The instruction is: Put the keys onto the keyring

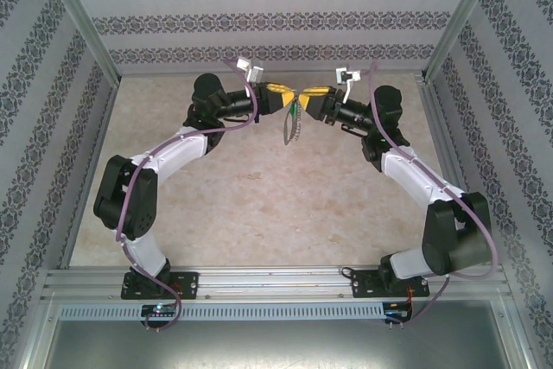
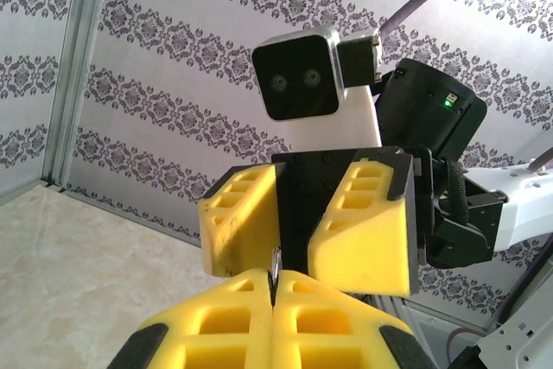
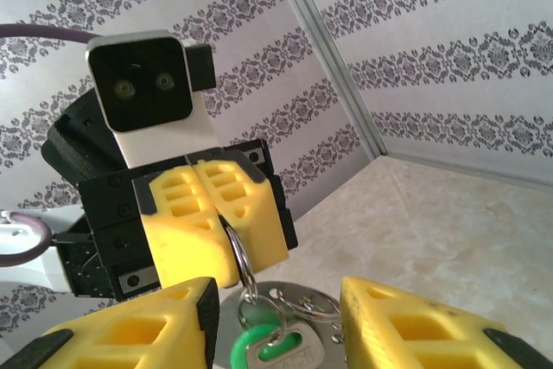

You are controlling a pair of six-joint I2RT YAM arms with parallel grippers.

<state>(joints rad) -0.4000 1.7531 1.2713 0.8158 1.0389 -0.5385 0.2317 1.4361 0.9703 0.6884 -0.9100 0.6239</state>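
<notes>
Top view: counted 2 grippers, 1 keyring (image 1: 290, 130), 1 key (image 1: 294, 108) with a green head. Clamped tight in the left gripper (image 1: 287, 95): the keyring's upper end, with the key dangling just below that gripper. Tip to tip with the left gripper: the right gripper (image 1: 305, 92).

Left wrist view: pinched between the left gripper's closed fingers (image 2: 225, 317), 1 thin metal edge of the keyring. Directly opposite, the right gripper's 2 fingers, parted.

Right wrist view: beneath the left gripper, 1 keyring, 1 key. Flanking them, the right gripper's spread fingers, grasping nothing.
</notes>
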